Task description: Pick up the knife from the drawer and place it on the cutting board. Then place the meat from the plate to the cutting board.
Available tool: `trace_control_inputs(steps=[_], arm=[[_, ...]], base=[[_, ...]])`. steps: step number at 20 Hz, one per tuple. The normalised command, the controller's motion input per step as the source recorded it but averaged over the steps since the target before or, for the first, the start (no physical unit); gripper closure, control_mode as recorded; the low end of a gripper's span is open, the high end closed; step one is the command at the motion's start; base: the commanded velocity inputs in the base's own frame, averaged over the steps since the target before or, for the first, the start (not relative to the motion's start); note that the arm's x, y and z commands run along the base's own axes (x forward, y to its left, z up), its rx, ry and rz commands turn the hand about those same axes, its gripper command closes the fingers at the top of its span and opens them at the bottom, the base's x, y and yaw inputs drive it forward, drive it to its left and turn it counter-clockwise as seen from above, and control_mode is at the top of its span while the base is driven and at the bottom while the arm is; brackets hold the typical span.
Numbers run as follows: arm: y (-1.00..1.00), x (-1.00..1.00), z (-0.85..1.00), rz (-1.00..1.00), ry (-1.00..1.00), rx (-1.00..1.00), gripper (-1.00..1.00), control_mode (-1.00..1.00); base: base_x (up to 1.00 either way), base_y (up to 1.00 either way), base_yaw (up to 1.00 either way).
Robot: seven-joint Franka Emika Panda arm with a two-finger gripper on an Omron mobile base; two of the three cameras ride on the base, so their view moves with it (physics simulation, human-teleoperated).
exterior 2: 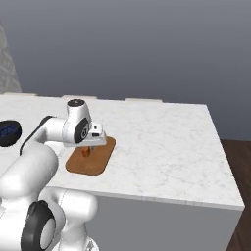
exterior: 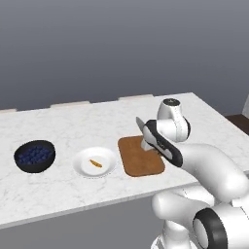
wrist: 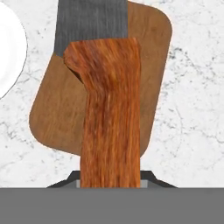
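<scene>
My gripper (exterior: pixel 147 142) is shut on the knife, just above the brown cutting board (exterior: pixel 141 156). In the hand view the orange-brown handle (wrist: pixel 111 118) runs up from between my fingers, and the grey blade (wrist: pixel 92 19) points away over the board (wrist: pixel 52 118). From the left base the blade tip (exterior: pixel 140 124) sticks up behind the hand. From the right base the handle (exterior 2: pixel 87 151) hangs under the gripper (exterior 2: pixel 89 146) over the board (exterior 2: pixel 95 162). The meat (exterior: pixel 95 163), a small orange sliver, lies on the white plate (exterior: pixel 82 168) left of the board. The drawer is out of view.
A black bowl of blue berries (exterior: pixel 34 155) stands left of the plate on the white marble counter (exterior: pixel 63 121). The counter's front edge (exterior: pixel 97 199) runs just before the board. To the right of the board stretches bare marble (exterior 2: pixel 162 142).
</scene>
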Motion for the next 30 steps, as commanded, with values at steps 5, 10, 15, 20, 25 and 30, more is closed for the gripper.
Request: trace_control_inputs(steps=[5,10,15,20,25,30], arm=[[0.00,0.08,-0.51,-0.05,0.00,0.00,1.00,-1.00],[0.00,0.03,-0.75,-0.07,0.00,0.00,1.00,-1.00],[0.00,0.00,-0.43,-0.05,0.00,0.00,1.00,-1.00],[0.00,0.20,-0.22,-0.03,0.01,0.00,1.00,-1.00],[0.00,0.57,0.00,0.00,0.05,0.00,1.00,-1.00],[0.00,0.24,0.00,0.00,0.01,0.00,1.00,-1.00]], base=[[0.00,0.00,0.00],[0.00,0.00,0.00],[0.00,0.00,0.00],[0.00,0.00,0.00],[0.00,0.00,0.00],[0.00,0.00,0.00]])
